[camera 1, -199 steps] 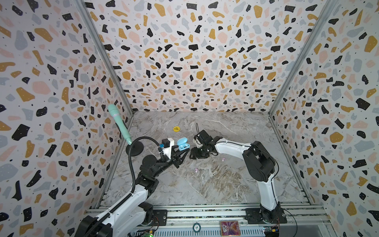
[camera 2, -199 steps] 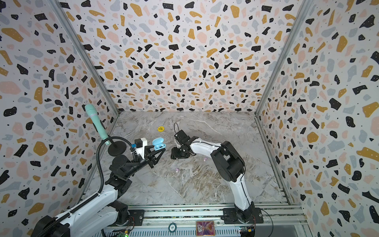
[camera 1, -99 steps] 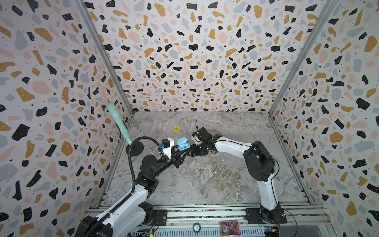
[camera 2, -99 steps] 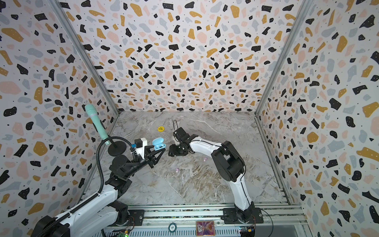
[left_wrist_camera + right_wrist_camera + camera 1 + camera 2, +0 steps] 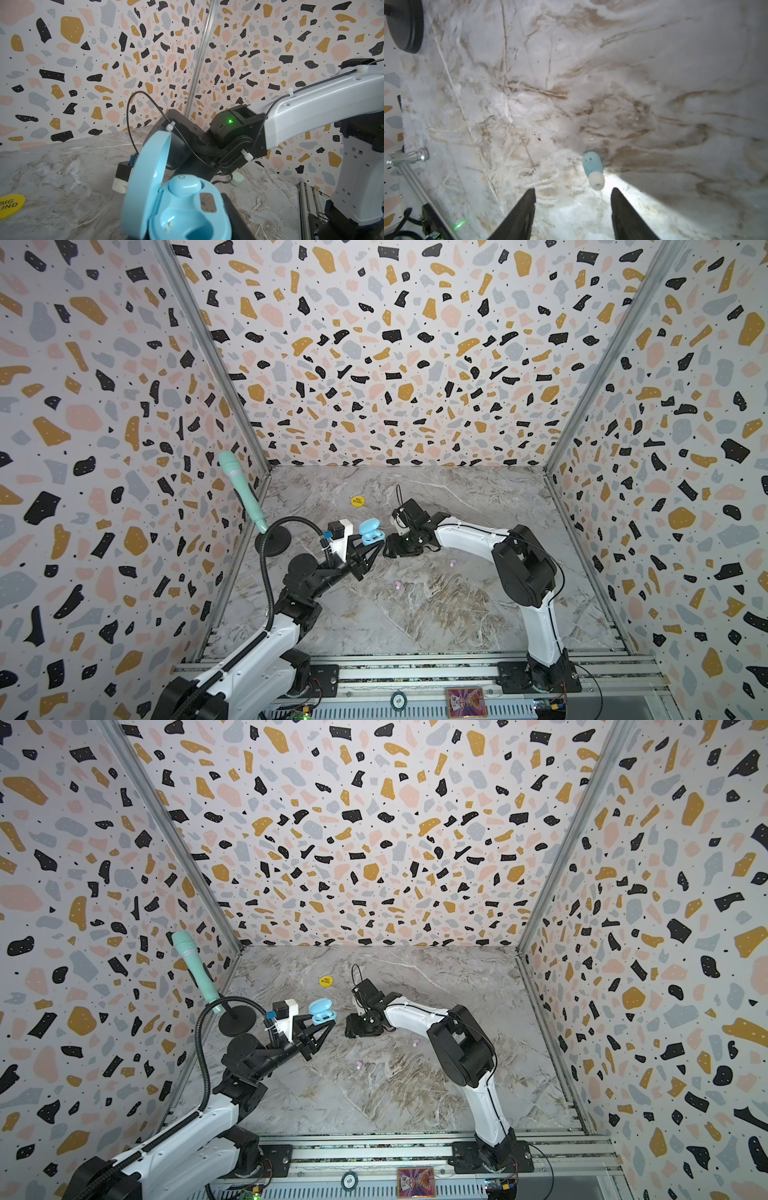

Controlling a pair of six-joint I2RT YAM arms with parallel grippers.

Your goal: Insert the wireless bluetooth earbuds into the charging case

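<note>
Little has shifted in the past second: your right gripper (image 5: 573,191) has nudged only slightly above the marble table (image 5: 654,62), while the left gripper (image 5: 374,544) stays clamped on the open blue charging case (image 5: 182,209) (one bud (image 5: 184,185) already seated, the other well bare). Jaws on the right stand apart and empty. Your target, a blue earbud (image 5: 592,168), lies flat on the table just beyond the fingertips (image 5: 618,199), nearer one finger than the other and not between them. Close from here and you likely catch nothing, or clip its whitish tip and flick the rounded bud away. Reach carelessly and the wrist could also knock the case held just beside it.
</note>
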